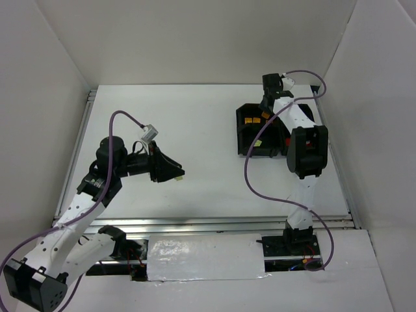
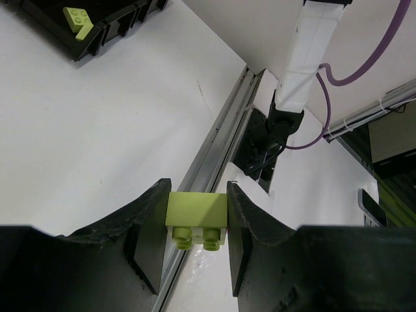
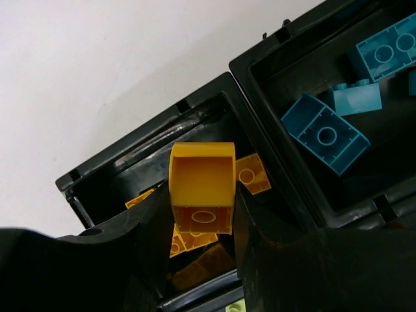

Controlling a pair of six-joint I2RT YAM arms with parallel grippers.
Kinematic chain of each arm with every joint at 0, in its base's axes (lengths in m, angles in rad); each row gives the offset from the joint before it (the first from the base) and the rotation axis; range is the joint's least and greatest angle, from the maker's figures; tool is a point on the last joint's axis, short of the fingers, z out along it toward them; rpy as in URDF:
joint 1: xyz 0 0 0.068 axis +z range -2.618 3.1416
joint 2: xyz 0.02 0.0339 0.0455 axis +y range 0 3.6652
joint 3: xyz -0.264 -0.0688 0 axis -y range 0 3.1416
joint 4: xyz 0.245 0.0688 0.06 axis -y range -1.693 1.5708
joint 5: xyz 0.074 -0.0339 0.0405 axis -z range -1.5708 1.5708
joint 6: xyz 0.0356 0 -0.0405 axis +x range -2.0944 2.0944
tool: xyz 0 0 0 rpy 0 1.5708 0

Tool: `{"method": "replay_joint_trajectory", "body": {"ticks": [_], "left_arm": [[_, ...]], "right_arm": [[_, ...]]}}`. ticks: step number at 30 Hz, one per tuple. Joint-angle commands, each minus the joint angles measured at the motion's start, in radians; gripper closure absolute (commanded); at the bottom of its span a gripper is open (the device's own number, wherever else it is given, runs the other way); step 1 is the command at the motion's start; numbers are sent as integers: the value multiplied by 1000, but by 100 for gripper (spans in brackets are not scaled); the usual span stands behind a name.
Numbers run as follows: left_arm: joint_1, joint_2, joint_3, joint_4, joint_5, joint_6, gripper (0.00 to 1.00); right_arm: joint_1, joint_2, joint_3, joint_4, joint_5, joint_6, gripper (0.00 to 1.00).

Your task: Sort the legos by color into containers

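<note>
While aloft, lego (image 2: 197, 211) inside left tool (image 2: 197, 194).

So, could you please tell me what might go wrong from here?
The right gripper holds an orange brick over the orange compartment, near the teal compartment; released off-centre, it could bounce across. The left gripper pinches a green brick far from the tray, where the right arm hovers; the arms might collide.

White arm links (image 1: 78, 208), black joints (image 1: 307, 151), purple cables (image 1: 247, 170), matte black left gripper (image 2: 198, 190) and right gripper (image 3: 200, 195).
</note>
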Motion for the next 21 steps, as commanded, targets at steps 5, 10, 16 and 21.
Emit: {"method": "replay_joint_trajectory", "body": {"ticks": [5,10,16,21], "left_arm": [[-4,13,48,39,6,13,100],[-4,68,62,66,-35,-26,100],[-18,207,137,108,-150,-94,100],[-120,496,278,210,-365,-151,100]], "right_arm": [[6,-145,-61,58,-11,-16,20],[17,-320,-209,75,-76,-5,10],[24,-715,-549,103,-344,54,5],[31,-1135,-848,126,-293,186,1]]}}
